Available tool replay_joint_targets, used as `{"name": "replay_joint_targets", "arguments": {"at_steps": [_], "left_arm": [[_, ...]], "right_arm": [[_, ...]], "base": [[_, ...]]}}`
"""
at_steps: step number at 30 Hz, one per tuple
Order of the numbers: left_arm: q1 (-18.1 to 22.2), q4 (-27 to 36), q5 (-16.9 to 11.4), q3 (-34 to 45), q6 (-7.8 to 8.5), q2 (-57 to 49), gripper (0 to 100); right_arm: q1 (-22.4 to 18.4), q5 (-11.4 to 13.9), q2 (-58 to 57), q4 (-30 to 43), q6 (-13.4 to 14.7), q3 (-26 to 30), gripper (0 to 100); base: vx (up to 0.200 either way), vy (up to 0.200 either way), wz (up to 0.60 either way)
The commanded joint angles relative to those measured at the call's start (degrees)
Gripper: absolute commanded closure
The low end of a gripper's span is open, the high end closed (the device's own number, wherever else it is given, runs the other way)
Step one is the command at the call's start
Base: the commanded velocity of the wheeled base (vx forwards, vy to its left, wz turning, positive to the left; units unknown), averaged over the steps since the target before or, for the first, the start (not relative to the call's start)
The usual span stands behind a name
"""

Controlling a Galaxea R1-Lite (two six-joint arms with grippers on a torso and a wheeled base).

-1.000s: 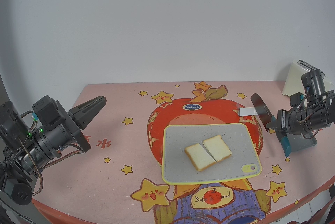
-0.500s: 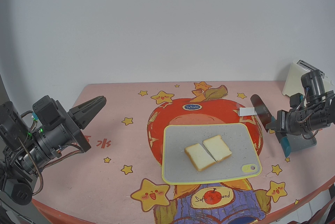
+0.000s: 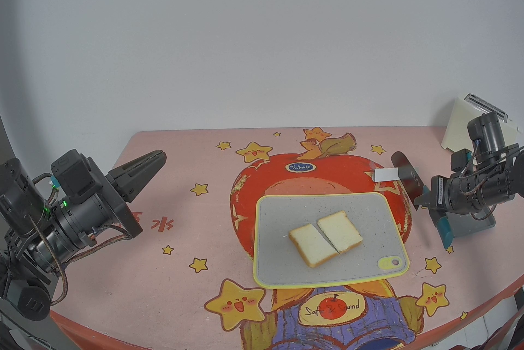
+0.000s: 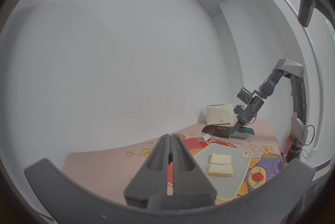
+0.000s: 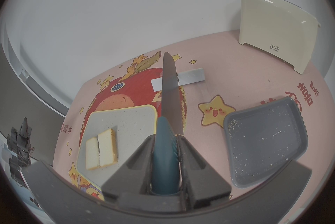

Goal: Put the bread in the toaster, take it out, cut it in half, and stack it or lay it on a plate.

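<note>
Two bread halves (image 3: 326,238) lie side by side on the cutting board (image 3: 278,264). The right gripper (image 3: 427,198), clamped on a knife (image 3: 408,171), hovers just right of the board beside a grey tray (image 5: 265,137), much nearer the bread than the left gripper (image 3: 143,166), which is pressed together and empty

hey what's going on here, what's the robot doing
The right hand is shut on a knife by its teal handle, holding it to the right of the cutting board, beside a grey tray. The bread lies on the board, already cut into two halves side by side. The left hand is shut and empty, at the left of the table.
</note>
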Motion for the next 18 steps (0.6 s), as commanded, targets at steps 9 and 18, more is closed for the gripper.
{"name": "replay_joint_targets", "arguments": {"at_steps": [9,18], "left_arm": [[-0.02,-0.01,0.01,0.11,0.91,0.08,100],[-0.02,-0.01,-0.08,0.11,1.0,0.0,100]], "right_arm": [[0.08,-0.08,0.46,0.03,0.03,0.15,100],[0.25,-0.34,1.34,0.03,0.03,0.15,100]], "base": [[0.0,0.0,0.0],[0.0,0.0,0.0]]}}
